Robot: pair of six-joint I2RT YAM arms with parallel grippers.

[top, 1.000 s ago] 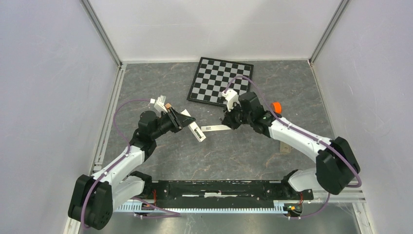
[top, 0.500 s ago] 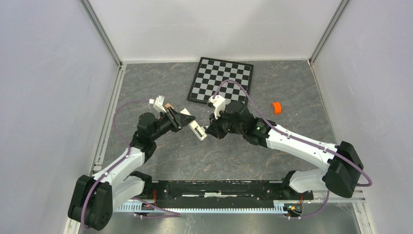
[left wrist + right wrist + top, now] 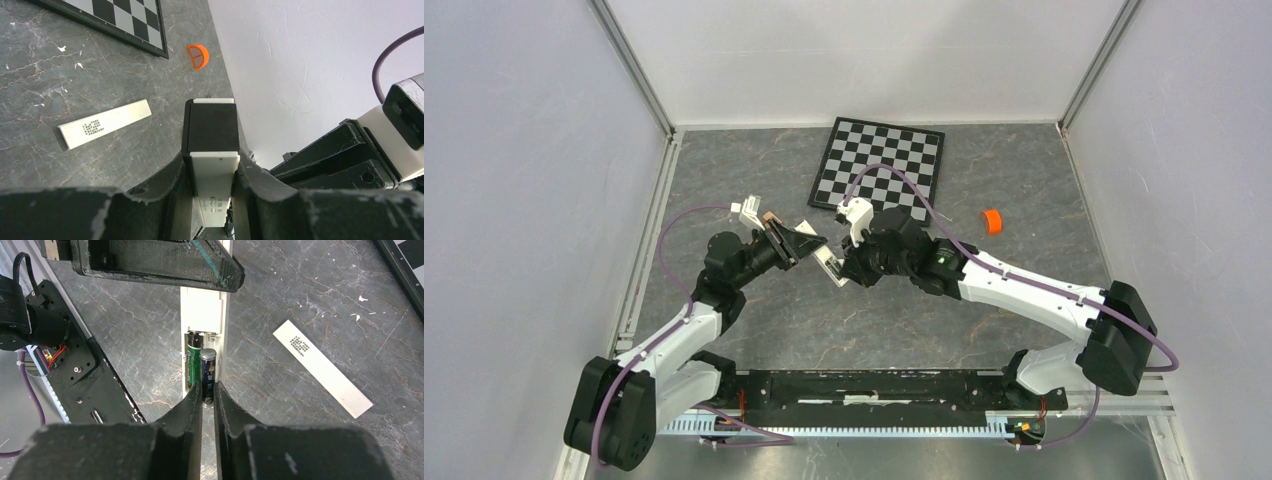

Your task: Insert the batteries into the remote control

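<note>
My left gripper [image 3: 812, 248] is shut on the white remote control [image 3: 829, 266] and holds it above the table, also shown in the left wrist view [image 3: 212, 170]. In the right wrist view the remote's pale back [image 3: 205, 315] faces up with the battery recess open. A green battery [image 3: 194, 365] lies in the recess. My right gripper [image 3: 208, 392] is shut on a second dark battery [image 3: 208, 371], whose far end lies in the recess beside the first. In the top view the right gripper [image 3: 850, 270] meets the remote's end.
A long cream strip [image 3: 322, 367] lies flat on the table beside the remote, also in the left wrist view [image 3: 105, 123]. A chessboard [image 3: 879, 165] lies at the back. An orange cap [image 3: 992, 220] sits to the right.
My right arm has swung left from over the cream strip to the remote's end, carrying the battery. The orange cap is uncovered. The left arm has held almost still.
</note>
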